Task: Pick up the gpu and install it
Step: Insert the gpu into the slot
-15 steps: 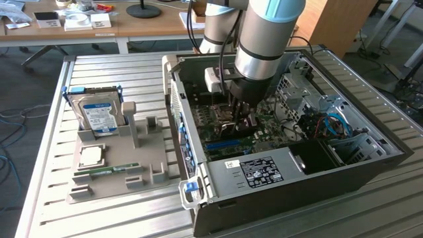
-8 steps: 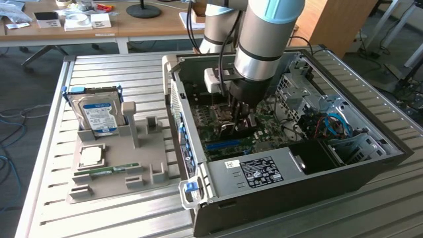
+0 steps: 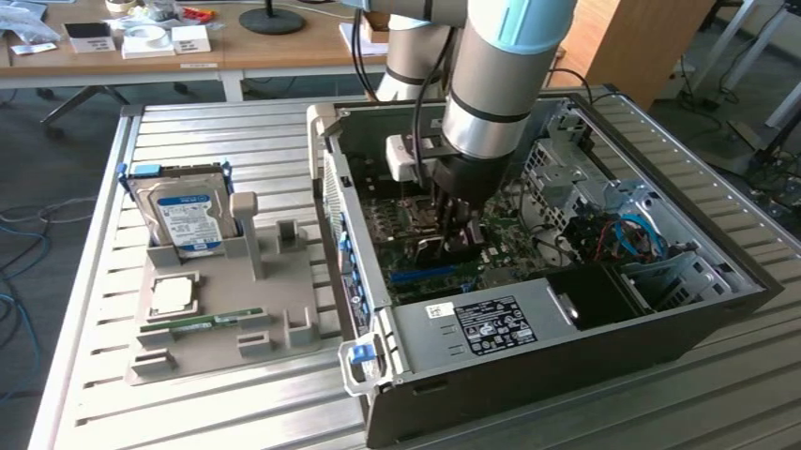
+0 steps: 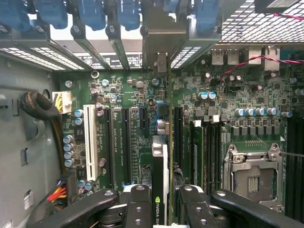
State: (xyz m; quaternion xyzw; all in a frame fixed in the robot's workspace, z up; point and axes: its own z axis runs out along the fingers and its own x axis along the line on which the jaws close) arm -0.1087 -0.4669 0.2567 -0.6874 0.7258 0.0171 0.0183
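Observation:
My gripper (image 3: 459,223) reaches down into the open computer case (image 3: 564,337) and is shut on the gpu (image 3: 441,251). In the wrist view the gpu (image 4: 159,156) stands edge-on between the two black fingers (image 4: 137,204), its green board running across the motherboard (image 4: 128,95) among the black expansion slots. The gpu's silver end bracket (image 4: 161,42) points at the rear slot openings with blue latches. I cannot tell whether the card's edge sits in a slot.
A grey holder (image 3: 213,328) outside the case carries a hard drive (image 3: 186,214), a processor chip (image 3: 172,297) and a memory stick (image 3: 201,322). On the motherboard are a white slot (image 4: 89,142), memory sticks (image 4: 197,147), an empty processor socket (image 4: 251,178) and sleeved cables (image 4: 40,107).

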